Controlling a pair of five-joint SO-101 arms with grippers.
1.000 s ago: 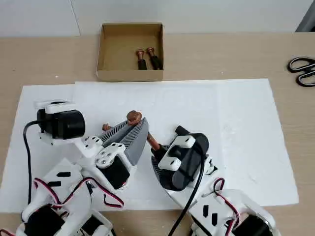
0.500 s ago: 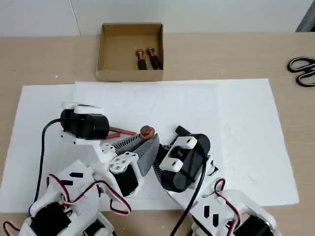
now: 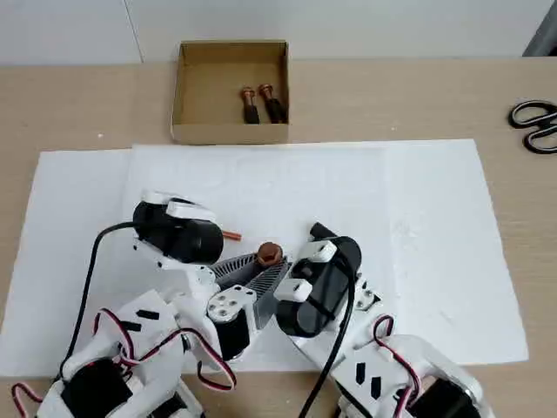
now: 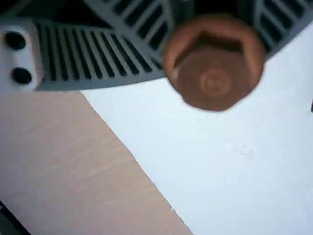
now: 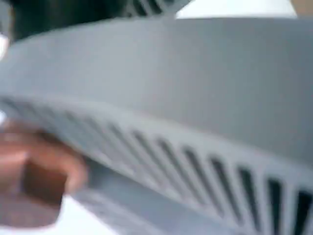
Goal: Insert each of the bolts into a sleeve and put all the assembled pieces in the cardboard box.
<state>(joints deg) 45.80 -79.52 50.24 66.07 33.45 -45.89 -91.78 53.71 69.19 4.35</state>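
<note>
So far, two assembled pieces (image 3: 261, 103) lie in the cardboard box (image 3: 193, 87), well beyond both tools. The left tool (image 3: 257, 268) is closed on a copper bolt (image 3: 269, 254), its shaft already in a sleeve, just beside the right tool (image 3: 280, 283), whose grip I cannot tell. Two more bolts lie near the left tool.

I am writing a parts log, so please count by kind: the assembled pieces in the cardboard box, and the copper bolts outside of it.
Assembled pieces in the cardboard box: 2
Bolts outside it: 3, the held bolt in the left jaws and two loose bolts on the paper, only one tip showing
Total: 5
</note>
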